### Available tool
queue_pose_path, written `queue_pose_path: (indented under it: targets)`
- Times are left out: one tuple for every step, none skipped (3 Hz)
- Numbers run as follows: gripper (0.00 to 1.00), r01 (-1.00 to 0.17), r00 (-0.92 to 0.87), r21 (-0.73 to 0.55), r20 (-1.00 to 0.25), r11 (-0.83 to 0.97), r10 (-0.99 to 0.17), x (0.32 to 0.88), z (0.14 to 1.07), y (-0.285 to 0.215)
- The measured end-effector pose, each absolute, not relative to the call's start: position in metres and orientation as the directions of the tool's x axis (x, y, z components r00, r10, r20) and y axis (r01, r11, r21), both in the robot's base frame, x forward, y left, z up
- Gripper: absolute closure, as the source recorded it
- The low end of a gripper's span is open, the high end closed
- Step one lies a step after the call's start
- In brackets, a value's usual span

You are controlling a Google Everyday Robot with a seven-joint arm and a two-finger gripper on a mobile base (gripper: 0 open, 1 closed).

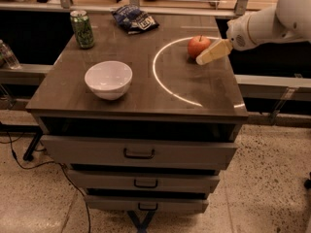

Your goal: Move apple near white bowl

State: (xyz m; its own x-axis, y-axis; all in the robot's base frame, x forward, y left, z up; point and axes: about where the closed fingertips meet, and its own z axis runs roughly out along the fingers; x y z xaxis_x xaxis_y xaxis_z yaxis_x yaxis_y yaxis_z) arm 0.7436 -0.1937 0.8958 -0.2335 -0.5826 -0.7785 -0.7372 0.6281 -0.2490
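A small red-orange apple (198, 45) stands on the dark wooden cabinet top (141, 98), toward its far right. A glossy white bowl (108, 79) sits on the left half of the top, well apart from the apple. My gripper (208, 55), with cream-coloured fingers on a white arm reaching in from the right, hovers just right of and slightly in front of the apple, its tip right at the apple's side.
A green drink can (82, 29) stands at the far left corner. A dark blue chip bag (134, 19) lies at the back centre. A bright curved reflection crosses the top. Drawers (139, 153) sit below the top. A plastic bottle (7, 55) is at far left.
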Motion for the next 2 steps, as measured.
queue_pose_path:
  targets:
    - [0.0, -0.74, -0.237, -0.2, -0.816, 0.642, -0.527, 0.766, 0.881, -0.175]
    - [0.03, -0.755, -0.241, -0.158, -0.836, 0.636, -0.493, 0.777, 0.868, -0.155]
